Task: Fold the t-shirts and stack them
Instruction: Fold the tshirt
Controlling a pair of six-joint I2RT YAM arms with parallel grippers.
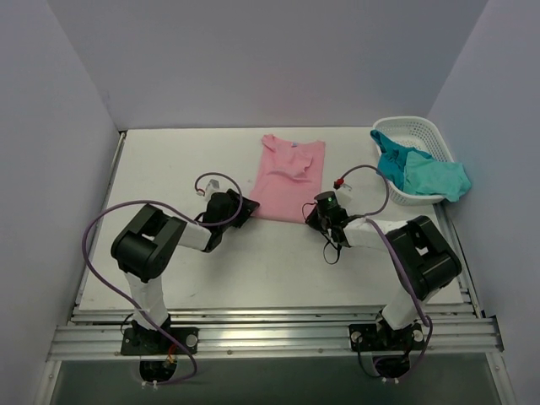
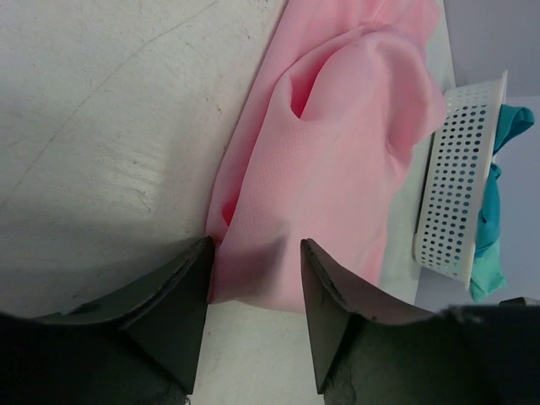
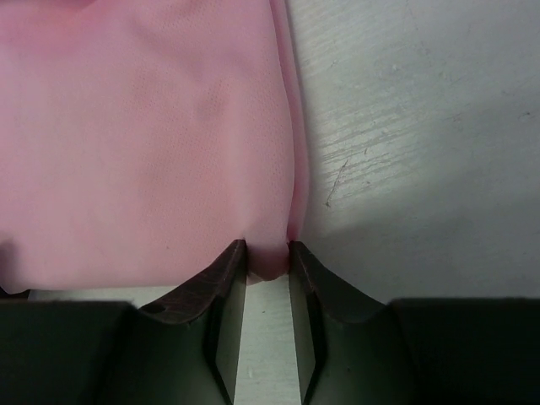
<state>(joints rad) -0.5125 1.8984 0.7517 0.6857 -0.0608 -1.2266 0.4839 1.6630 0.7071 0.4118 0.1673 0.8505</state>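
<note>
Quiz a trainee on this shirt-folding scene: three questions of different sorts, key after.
1. True or false: the left gripper is shut on the pink t-shirt.
2. The right gripper pinches the pink t-shirt's: A collar; B near corner; C sleeve.
3. Fill in: the teal t-shirts sit in the white ____.
Key: 1 false; 2 B; 3 basket.

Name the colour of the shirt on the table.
The shirt is plain light pink; the right wrist view shows it best.
</note>
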